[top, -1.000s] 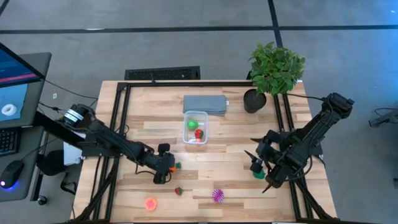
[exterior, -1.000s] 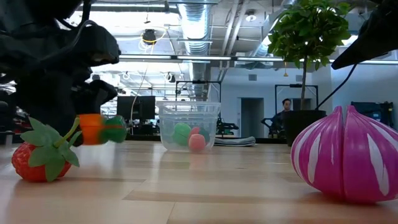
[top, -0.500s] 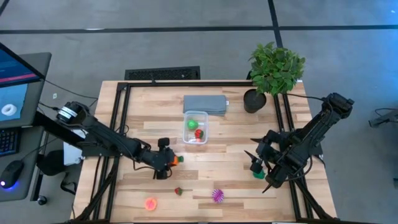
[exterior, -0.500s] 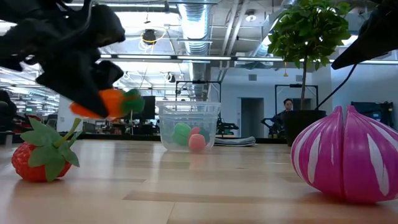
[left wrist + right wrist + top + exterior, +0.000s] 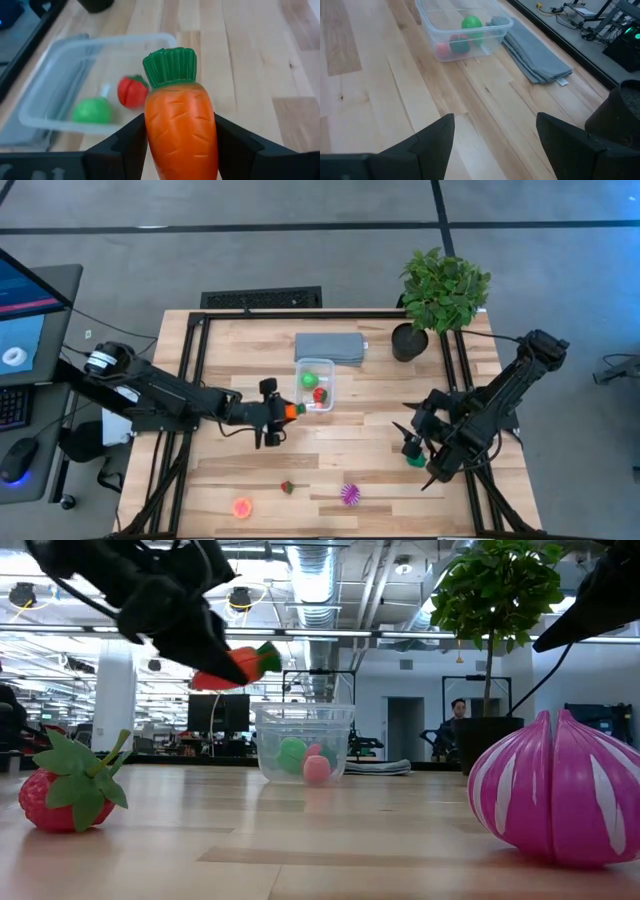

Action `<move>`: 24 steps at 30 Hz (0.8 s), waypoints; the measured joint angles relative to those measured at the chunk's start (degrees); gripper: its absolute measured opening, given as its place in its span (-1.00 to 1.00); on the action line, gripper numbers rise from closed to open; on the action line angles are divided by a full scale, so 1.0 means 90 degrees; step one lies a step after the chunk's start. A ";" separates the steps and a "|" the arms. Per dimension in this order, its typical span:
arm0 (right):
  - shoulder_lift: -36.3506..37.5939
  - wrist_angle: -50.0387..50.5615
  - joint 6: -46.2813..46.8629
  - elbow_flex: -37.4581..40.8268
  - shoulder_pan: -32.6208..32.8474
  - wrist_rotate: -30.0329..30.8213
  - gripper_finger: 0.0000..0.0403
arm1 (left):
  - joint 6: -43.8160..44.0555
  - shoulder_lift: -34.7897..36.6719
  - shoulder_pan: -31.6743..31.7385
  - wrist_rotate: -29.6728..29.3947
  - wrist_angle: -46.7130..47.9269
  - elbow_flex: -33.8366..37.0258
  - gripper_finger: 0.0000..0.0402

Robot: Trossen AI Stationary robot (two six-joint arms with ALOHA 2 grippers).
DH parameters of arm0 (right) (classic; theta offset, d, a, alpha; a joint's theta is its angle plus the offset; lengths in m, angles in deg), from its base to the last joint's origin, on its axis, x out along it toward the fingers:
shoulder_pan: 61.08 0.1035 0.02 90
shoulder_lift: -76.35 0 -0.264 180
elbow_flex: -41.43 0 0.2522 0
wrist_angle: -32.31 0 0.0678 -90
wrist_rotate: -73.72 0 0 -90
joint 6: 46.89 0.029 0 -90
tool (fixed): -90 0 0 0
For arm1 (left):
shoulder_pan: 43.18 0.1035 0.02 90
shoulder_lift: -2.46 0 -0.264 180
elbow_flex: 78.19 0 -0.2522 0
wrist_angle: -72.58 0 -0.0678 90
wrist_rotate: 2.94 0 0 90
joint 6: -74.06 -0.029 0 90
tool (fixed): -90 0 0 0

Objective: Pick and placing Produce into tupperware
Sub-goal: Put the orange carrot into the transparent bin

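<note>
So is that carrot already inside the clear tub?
No, the carrot is clamped in the left gripper, short of the tub.

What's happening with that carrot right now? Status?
Left claw shut on carrot, raised beside tub. Right claw open, waiting. Nothing in the way.

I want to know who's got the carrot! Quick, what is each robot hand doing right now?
Left gripper: closed on the toy carrot, next to the tub.
Right gripper: open, holding nothing.
</note>
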 joint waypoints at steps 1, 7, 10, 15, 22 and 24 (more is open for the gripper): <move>-0.0021 -0.0002 0.0000 0.0000 0.0000 0.0000 0.52 | -0.0124 0.0000 0.0107 0.0083 -0.0099 0.0000 -0.09; -0.0208 -0.0006 0.0000 0.0000 0.0000 -0.0002 0.52 | -0.0713 0.0000 0.0709 0.0515 -0.0638 -0.0002 -0.09; -0.0288 -0.0006 0.0000 -0.0002 0.0000 0.0000 0.52 | -0.0963 0.0000 0.0987 0.0726 -0.0928 -0.0002 -0.09; -0.0309 -0.0002 0.0000 -0.0002 0.0000 0.0000 0.52 | -0.1360 0.0000 0.1428 0.1173 -0.1420 -0.0005 -0.09; -0.0309 0.0008 0.0000 -0.0002 0.0000 0.0043 0.52 | -0.1261 -0.0066 0.2041 0.1653 -0.1989 -0.0007 -0.09; -0.0309 0.0009 0.0000 -0.0002 0.0000 0.0046 0.52 | -0.1036 -0.0109 0.2162 0.1717 -0.2266 -0.0007 -0.09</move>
